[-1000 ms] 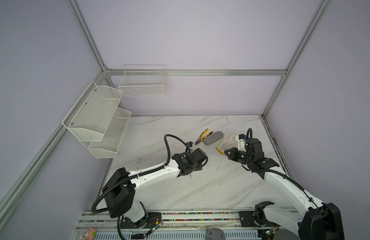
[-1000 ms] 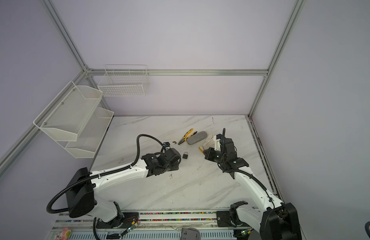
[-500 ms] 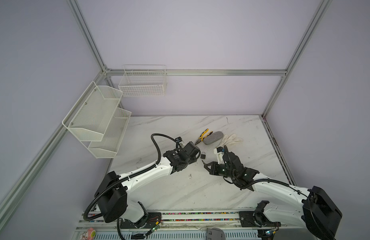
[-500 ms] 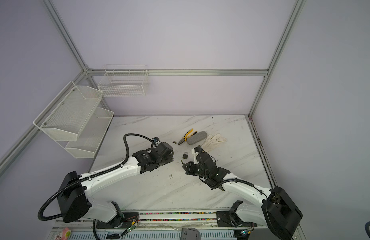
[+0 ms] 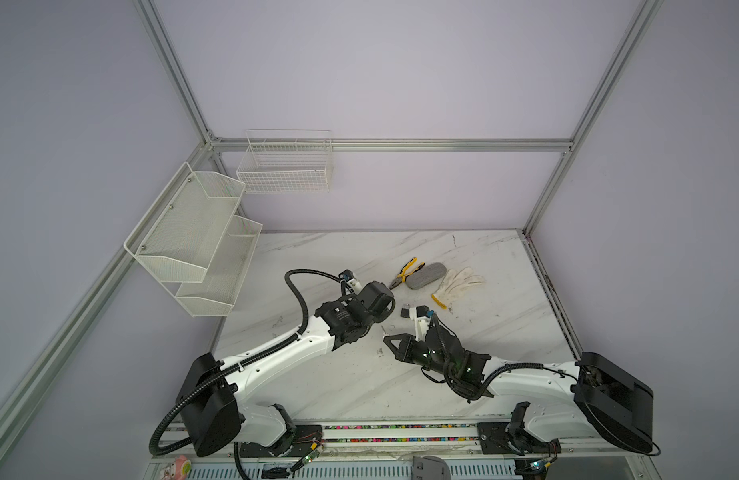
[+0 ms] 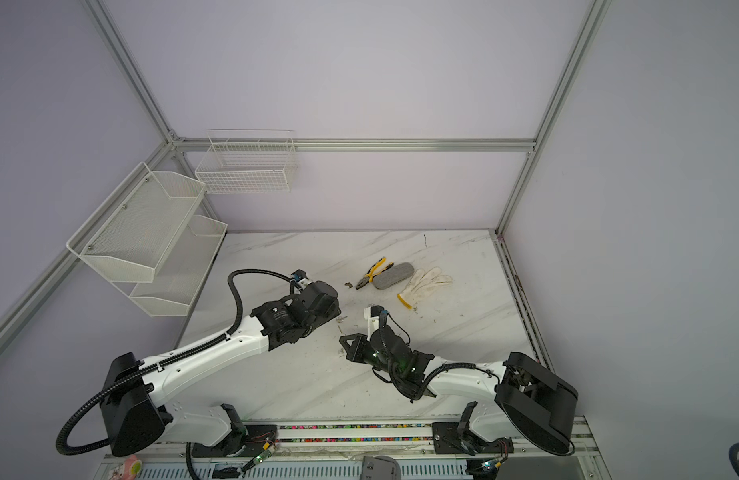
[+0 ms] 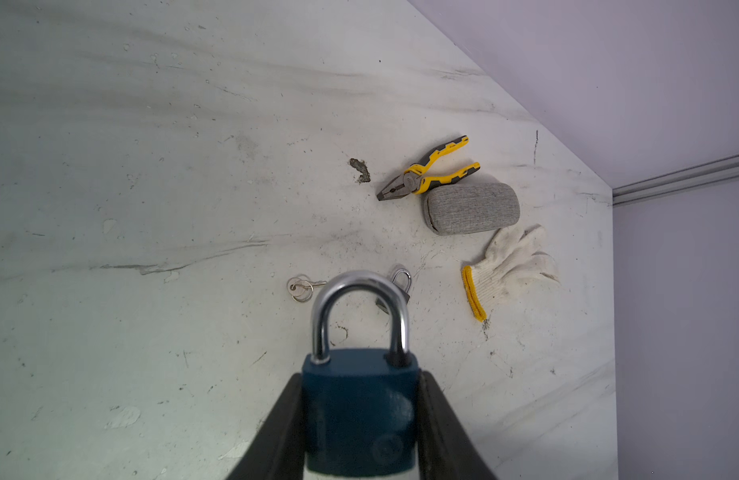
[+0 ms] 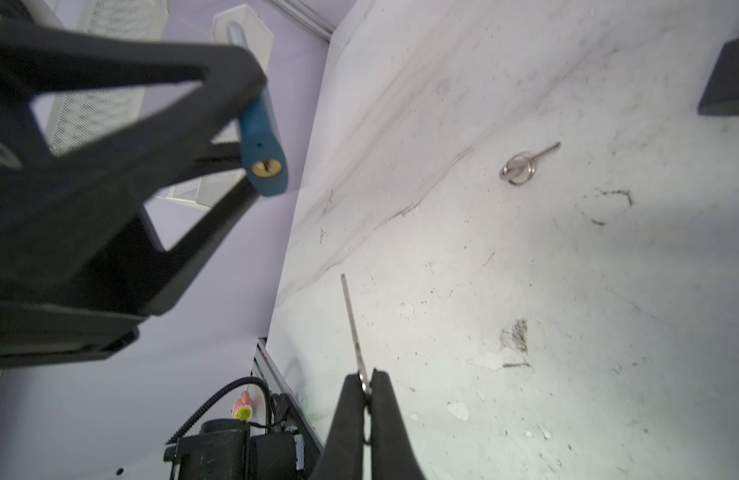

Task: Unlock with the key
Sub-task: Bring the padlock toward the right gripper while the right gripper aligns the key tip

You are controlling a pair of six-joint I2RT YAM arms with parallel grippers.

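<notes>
Right wrist view: pinching key (image 8: pixel 352 320) tight between closed right fingers (image 8: pixel 349 419), blade jutting ahead of them. Clamping blue padlock (image 7: pixel 359 415) body between left fingers (image 7: pixel 440 428), keyhole (image 8: pixel 266 167) facing key, well apart. Aligning; next likely needs steering blade tip into keyhole, matching slot angle.

White arm links (image 5: pixel 276 353); black joints (image 5: pixel 342 320); ribbed black cable (image 5: pixel 290 282); black right gripper (image 8: pixel 365 380).
</notes>
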